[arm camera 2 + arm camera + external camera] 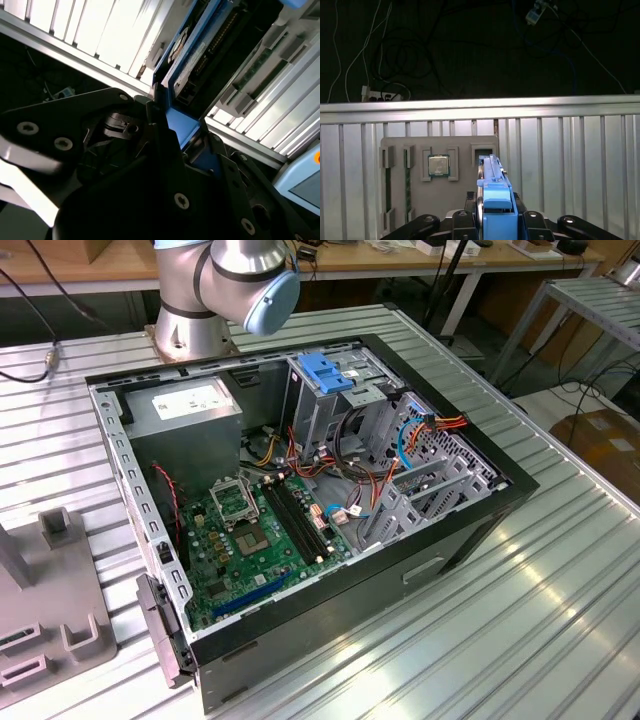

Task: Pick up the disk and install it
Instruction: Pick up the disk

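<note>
We are looking at the gripper (pixel 495 226) clamping its dark fingers (pixel 463 222) onto the disk (pixel 495 192), one on each side of the blue carrier rail. In the second wrist view the same gripper (pixel 172 132) is pinching the blue end of the disk (pixel 192 60), and the disk's dark underside and connector edge are reaching away from the fingers over the slatted metal table (pixel 100 30).

We are taking the grey fixture plate (pixel 465 200) as our landmark. The disk is standing on edge over that plate, lined up with the square recess (pixel 482 151) next to the processor chip (pixel 438 164). We cannot tell whether the disk is touching the plate or hanging just above it. Two green memory sticks (pixel 408 185) are lying in slots on the plate on the chip's far side from the disk. Beyond the plate, past the table's edge, cables (pixel 395 55) are trailing over a dark floor.

In the exterior view the fixture plate (pixel 50 610) is sitting on the table, and the open computer case (pixel 440 540) is lying just beside it, towards the exterior view's right. Inside the case, the green motherboard (pixel 250 540) is nearest the plate, the grey power supply box (pixel 185 410) is behind that, and the blue latch (pixel 322 370) on the drive cage is farther from the plate. The arm (pixel 235 275) is rising behind the case, well apart from the plate.
</note>
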Controlling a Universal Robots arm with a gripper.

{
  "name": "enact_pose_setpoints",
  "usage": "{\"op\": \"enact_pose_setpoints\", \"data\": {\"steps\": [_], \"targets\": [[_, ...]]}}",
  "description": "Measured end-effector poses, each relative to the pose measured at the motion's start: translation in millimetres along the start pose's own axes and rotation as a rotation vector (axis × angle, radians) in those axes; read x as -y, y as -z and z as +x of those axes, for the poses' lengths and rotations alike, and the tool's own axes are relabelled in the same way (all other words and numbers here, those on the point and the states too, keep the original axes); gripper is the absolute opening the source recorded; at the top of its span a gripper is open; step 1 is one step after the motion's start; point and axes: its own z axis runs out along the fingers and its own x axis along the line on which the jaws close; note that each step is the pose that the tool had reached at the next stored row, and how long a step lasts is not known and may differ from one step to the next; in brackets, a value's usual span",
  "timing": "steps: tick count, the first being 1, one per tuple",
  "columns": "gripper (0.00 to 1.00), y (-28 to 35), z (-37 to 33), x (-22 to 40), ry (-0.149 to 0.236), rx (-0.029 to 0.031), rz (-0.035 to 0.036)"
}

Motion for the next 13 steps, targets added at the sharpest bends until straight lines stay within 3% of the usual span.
{"op": "enact_pose_setpoints", "data": {"steps": [13], "targets": [[0.37,16.1,-0.3,-0.2,0.0,0.0,0.0]]}}
